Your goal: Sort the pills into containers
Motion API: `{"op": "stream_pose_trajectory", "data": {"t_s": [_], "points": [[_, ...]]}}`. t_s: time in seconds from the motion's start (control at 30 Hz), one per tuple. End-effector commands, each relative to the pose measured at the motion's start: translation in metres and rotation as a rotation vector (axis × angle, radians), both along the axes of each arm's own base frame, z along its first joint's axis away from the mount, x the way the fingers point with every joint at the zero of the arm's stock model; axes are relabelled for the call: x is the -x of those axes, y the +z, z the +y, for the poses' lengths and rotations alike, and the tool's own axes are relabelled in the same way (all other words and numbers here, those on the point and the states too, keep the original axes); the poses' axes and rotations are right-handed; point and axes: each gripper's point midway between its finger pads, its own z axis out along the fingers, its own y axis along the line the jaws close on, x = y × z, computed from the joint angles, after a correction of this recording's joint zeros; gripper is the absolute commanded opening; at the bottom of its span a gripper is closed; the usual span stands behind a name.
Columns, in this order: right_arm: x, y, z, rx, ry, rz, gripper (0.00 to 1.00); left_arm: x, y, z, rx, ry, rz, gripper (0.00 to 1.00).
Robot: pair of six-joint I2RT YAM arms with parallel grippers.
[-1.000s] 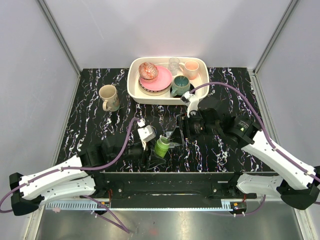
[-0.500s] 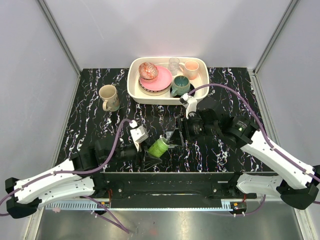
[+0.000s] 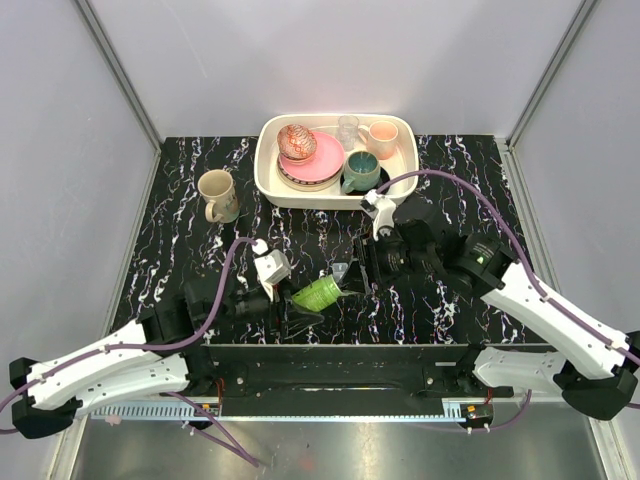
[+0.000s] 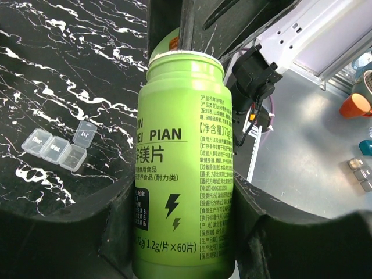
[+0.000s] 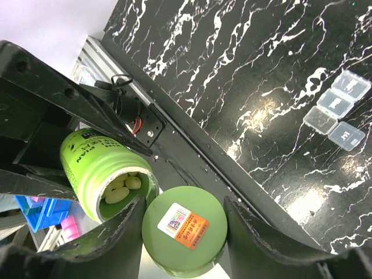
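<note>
Left wrist: green bottle (image 4: pixel 183 163) blocks middle (containers (image 4: pixel 55 148) left).

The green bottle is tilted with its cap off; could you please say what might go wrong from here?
The green bottle, held tilted by the left gripper, shows pills at its open mouth: more tilt may dump several at once.
The containers are small, one lid open: pills may miss onto the table.
The right gripper holds the cap beside the mouth: possible bump.
</note>
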Motion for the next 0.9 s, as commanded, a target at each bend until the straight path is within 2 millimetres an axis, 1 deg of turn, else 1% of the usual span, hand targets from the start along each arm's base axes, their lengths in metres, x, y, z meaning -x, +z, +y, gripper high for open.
{"op": "stream_pose_trajectory", "data": {"t_s": [0.0, 0.1, 0.2, 0.37, 0.57, 0.6, 0.67, 0.73, 0.77, 0.8, 0.83, 0.87], "points": [[-0.007, 0.049, -0.003, -0.115, -0.050, -0.117, 0.00, -0.006, 0.028, -0.005, 0.129, 0.029, -0.039, 0.00], [-0.010, 0.064, -0.009, -0.142, -0.079, -0.160, 0.00, -0.006, 0.026, -0.001, 0.138, 0.039, -0.033, 0.00], [-0.008, 0.066, -0.010, -0.147, -0.074, -0.166, 0.00, -0.005, 0.025, 0.002, 0.149, 0.044, -0.031, 0.00], [-0.010, 0.057, -0.010, -0.126, -0.083, -0.152, 0.00, -0.007, 0.023, 0.004, 0.151, 0.065, -0.029, 0.00], [-0.016, 0.034, -0.016, -0.050, -0.110, -0.145, 0.00, -0.010, 0.016, 0.005, 0.143, 0.081, -0.016, 0.00], [-0.017, 0.027, -0.017, -0.032, -0.115, -0.139, 0.00, -0.011, 0.011, 0.005, 0.133, 0.088, -0.011, 0.00], [-0.021, 0.022, -0.019, -0.017, -0.139, -0.145, 0.00, -0.016, 0.005, 0.006, 0.119, 0.116, -0.007, 0.00], [-0.025, 0.018, -0.024, 0.000, -0.169, -0.158, 0.00, -0.024, -0.012, 0.008, 0.085, 0.171, 0.010, 0.00], [-0.026, 0.016, -0.026, 0.005, -0.178, -0.165, 0.00, -0.029, -0.017, 0.009, 0.086, 0.200, 0.014, 0.00], [-0.028, 0.012, -0.029, 0.014, -0.194, -0.169, 0.00, -0.031, -0.035, 0.009, 0.064, 0.213, 0.033, 0.00], [-0.030, 0.012, -0.034, 0.017, -0.217, -0.184, 0.00, -0.035, -0.042, 0.010, 0.061, 0.237, 0.036, 0.00], [-0.031, 0.011, -0.036, 0.020, -0.226, -0.188, 0.00, -0.036, -0.041, 0.008, 0.091, 0.244, 0.039, 0.00]]}}
